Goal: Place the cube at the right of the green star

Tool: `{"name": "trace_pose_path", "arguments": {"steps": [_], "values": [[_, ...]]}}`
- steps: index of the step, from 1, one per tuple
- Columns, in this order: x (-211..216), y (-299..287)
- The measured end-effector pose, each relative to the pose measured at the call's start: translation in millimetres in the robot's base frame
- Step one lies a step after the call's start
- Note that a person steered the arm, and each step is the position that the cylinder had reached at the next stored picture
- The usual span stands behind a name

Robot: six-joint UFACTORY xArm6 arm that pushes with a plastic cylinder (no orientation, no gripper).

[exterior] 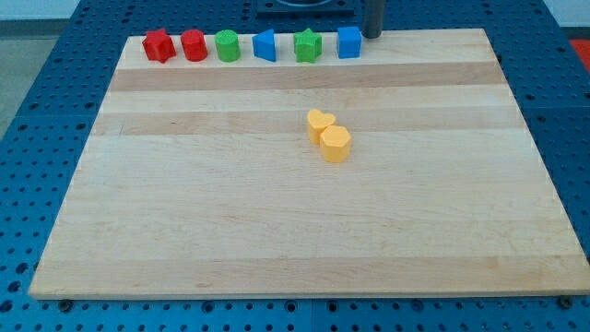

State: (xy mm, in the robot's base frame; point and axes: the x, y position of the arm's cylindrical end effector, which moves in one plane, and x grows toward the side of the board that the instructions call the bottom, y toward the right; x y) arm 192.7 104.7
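Note:
The blue cube [348,42] sits at the board's top edge, just right of the green star [307,45], a small gap between them. My tip [372,35] is at the view's top, just right of and slightly behind the cube, close to it; I cannot tell if it touches.
Left of the star along the top edge stand a blue wedge-like block [265,44], a green cylinder [227,45], a red cylinder [194,45] and a red star [159,45]. A yellow heart [319,123] and a yellow hexagonal block [336,144] touch near the board's [277,231] middle.

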Motion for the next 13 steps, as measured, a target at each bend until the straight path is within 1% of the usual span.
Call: {"name": "trace_pose_path", "arguments": {"steps": [2,8,9,10,11,12,13], "values": [[0,-11],[10,-18],[10,-7],[9,29],[17,68],[53,75],[92,57]]}}
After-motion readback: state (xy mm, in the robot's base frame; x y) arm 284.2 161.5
